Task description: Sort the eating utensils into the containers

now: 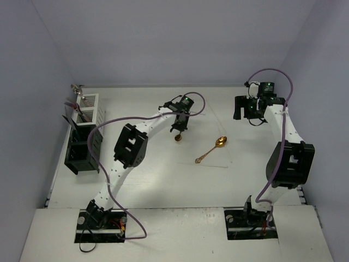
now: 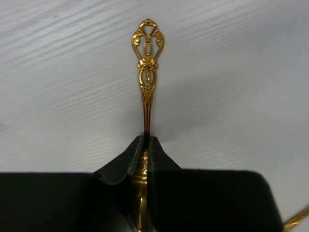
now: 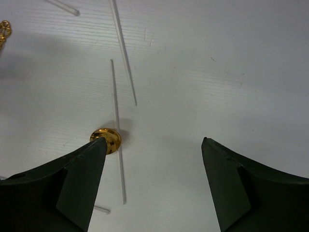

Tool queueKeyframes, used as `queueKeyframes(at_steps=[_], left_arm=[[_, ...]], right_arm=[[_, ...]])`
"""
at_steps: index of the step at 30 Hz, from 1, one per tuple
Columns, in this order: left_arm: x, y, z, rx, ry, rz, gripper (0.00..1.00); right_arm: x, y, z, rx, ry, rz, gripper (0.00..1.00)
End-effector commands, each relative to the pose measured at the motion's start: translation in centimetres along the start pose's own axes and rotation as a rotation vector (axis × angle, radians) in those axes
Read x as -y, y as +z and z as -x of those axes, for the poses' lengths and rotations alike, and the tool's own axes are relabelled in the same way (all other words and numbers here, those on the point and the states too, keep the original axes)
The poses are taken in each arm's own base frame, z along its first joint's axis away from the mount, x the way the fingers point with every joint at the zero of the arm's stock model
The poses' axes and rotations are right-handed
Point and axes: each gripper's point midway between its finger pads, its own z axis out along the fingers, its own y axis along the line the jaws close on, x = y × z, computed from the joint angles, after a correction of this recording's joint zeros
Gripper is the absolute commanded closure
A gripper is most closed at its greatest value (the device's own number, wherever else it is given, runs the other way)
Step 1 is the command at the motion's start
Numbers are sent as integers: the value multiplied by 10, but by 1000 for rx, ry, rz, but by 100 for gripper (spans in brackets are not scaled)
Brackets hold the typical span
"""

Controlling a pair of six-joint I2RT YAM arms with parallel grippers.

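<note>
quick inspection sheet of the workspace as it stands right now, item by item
surface: white table, no spills seen
job's things: a gold spoon is clamped by its handle; a second gold spoon lies mid-table; thin clear sticks lie flat nearby; the white slatted bin holds some utensils; contents of the black bins beside it are unclear
clutter: nothing seen
grippers: left gripper shut on the gold spoon; right gripper open and empty above the table
cables: purple cables loop along both arms, no snag visible
surroundings: plain pale walls
</note>
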Motion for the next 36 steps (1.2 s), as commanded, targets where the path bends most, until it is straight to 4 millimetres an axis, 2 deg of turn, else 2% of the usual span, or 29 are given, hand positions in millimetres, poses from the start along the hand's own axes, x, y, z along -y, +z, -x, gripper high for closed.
queueKeyframes(at_steps=[1,3,6,11,14,16,21,22,24,26,28,31,36], left_arm=[[-20,-132,78,331,251,11,100],[-29,-161,76,360,403,28,100],[-48,-184,61,341,623,54,100],[-74,-230,23,252,996,40,100],[-109,-247,-1,129,1278,95,100],[-145,-260,-22,9,1381,150,100],[-217,-291,-44,-202,1574,229,100],[-227,-296,-47,-250,1658,226,100],[-247,-305,-50,-291,1661,255,100],[-274,-316,-54,-395,1780,270,100],[-300,-326,-56,-469,1804,290,100],[-325,-339,-46,-523,1818,322,100],[-352,-351,-10,-562,1866,399,100]], right_arm=[[-14,-18,22,84,-52,35,24],[-18,-17,23,85,-52,42,24],[-23,-14,24,86,-56,52,24],[-35,-12,25,87,-70,72,24],[-37,-13,25,91,-73,76,24],[-38,-12,25,90,-73,80,23],[-42,-8,20,81,-66,98,24],[-43,-7,19,78,-65,101,24],[-44,-6,19,77,-64,107,24],[-46,-6,20,80,-62,112,24],[-46,-6,19,78,-60,114,24],[-47,-6,18,78,-58,116,24],[-48,-4,16,74,-55,123,24]])
